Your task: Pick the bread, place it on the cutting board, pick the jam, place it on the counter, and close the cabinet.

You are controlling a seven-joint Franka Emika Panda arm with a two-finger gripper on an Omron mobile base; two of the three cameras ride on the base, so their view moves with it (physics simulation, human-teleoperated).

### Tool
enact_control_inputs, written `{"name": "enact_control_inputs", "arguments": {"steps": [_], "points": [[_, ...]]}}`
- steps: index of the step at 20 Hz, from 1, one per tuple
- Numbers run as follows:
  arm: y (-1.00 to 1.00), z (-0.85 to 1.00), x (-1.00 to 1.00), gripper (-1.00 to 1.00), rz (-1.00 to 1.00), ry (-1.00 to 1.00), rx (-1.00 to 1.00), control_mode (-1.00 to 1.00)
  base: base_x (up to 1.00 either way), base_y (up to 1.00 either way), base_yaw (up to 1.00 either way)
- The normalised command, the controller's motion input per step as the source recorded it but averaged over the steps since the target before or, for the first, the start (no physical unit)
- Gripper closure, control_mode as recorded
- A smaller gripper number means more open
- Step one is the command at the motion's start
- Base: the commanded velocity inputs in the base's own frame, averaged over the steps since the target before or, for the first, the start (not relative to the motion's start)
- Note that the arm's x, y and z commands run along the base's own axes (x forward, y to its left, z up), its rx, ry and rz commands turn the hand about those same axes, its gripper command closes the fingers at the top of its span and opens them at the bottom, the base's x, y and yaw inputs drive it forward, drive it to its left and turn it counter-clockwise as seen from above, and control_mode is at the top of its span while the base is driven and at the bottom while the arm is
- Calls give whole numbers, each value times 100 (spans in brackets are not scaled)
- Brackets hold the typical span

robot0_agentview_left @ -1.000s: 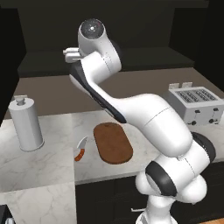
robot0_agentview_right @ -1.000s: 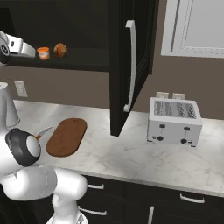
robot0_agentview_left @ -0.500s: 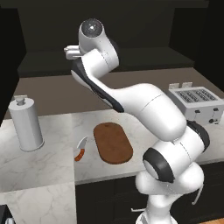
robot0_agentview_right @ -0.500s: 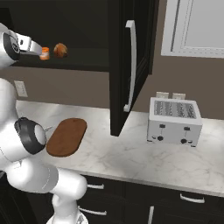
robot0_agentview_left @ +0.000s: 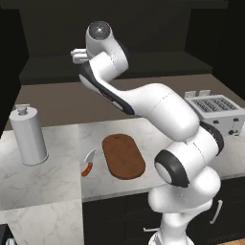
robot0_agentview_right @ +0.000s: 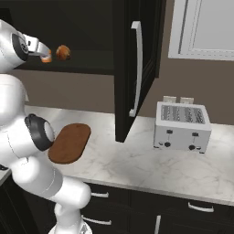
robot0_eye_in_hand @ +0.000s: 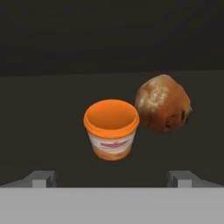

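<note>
The jam (robot0_eye_in_hand: 111, 129), a small orange jar, stands on the dark shelf of the open cabinet (robot0_agentview_right: 125, 68), straight ahead of my gripper (robot0_eye_in_hand: 111, 179). The bread (robot0_eye_in_hand: 162, 103), a round brown roll, sits just right of the jar and slightly farther back. My gripper is open, its fingertips (robot0_eye_in_hand: 42, 178) spread wide, with nothing between them. In the right base view the gripper (robot0_agentview_right: 42, 51) is up at the shelf beside the jam (robot0_agentview_right: 45, 58) and bread (robot0_agentview_right: 63, 52). The cutting board (robot0_agentview_left: 123, 155) lies bare on the marble counter (robot0_agentview_right: 137, 160) below.
The cabinet's right door (robot0_agentview_right: 137, 68) hangs open over the counter. An orange-handled knife (robot0_agentview_left: 87, 165) lies left of the board, and a metal canister (robot0_agentview_left: 28, 136) stands farther left. A toaster (robot0_agentview_right: 182, 127) sits at the right.
The arm has stretched up and forward, bringing the hand closer to the jam and bread on the shelf. Nothing else has moved.
</note>
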Motion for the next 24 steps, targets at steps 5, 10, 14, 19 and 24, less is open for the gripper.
{"name": "enact_control_inputs", "arguments": {"steps": [5,10,14,19,24], "points": [[0,-7,31,-100,0,0,0,-100,0,0,0],[0,-6,29,-100,0,0,0,-100,0,0,0],[0,-4,23,-100,0,1,0,-100,0,0,0],[0,-6,21,-100,0,1,0,-100,0,0,0],[0,-9,23,-100,0,1,0,-100,0,0,0]]}}
